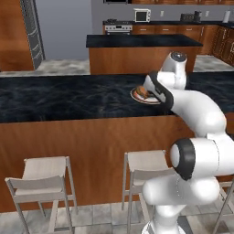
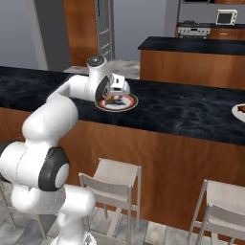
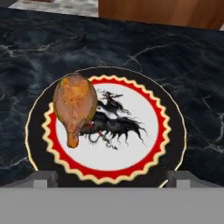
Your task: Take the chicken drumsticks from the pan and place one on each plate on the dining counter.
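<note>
Stools (image 1: 43, 176) stand along the wooden front of the dining counter (image 1: 55, 98); a second plate (image 2: 239, 111) lies well apart at the far end. Gripper (image 3: 111, 177) hovers over the plate (image 3: 144, 151), jaws open and holding nothing. Drumstick (image 3: 74, 105) lies at the plate's ten o'clock, bone toward six.

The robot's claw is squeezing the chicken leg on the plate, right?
Not quite. The gripper is open and apart from the chicken drumstick, which lies free on the plate. The hand view shows it.
</note>
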Tool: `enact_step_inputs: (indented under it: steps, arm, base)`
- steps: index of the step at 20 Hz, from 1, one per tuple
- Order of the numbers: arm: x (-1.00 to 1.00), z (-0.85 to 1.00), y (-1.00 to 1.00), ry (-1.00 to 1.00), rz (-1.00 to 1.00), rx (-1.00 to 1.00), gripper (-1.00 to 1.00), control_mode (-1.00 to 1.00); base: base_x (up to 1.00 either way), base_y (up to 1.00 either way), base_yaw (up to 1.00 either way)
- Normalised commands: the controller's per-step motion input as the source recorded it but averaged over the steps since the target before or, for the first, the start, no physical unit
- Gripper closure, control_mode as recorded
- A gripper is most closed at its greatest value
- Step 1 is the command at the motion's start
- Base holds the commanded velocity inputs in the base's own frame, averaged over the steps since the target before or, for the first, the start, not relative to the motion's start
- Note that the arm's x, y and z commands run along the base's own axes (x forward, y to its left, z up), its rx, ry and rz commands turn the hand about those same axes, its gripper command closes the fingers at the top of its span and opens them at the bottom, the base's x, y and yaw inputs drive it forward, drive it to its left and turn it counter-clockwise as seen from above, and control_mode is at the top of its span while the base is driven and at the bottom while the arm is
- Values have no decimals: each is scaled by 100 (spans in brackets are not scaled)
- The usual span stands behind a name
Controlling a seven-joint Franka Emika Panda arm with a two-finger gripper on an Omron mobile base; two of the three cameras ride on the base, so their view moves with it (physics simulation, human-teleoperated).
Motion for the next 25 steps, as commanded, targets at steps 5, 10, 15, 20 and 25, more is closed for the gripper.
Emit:
enact_step_inputs:
  steps: [5, 10, 15, 20, 25]
  arm:
    - [-100, 0, -2, 0, -10, 0, -100, -100]
    - [-100, 0, -2, 3, -10, 0, -100, -100]
    - [-100, -22, 0, 1, -10, 0, -100, -100]
    - [-100, -50, 19, 0, -6, 0, -100, -100]
    - [-46, -86, 31, 16, -3, 1, -100, -100]
  base:
    - [0, 0, 0]
    - [0, 0, 0]
    - [0, 0, 0]
    - [0, 0, 0]
    - [0, 0, 0]
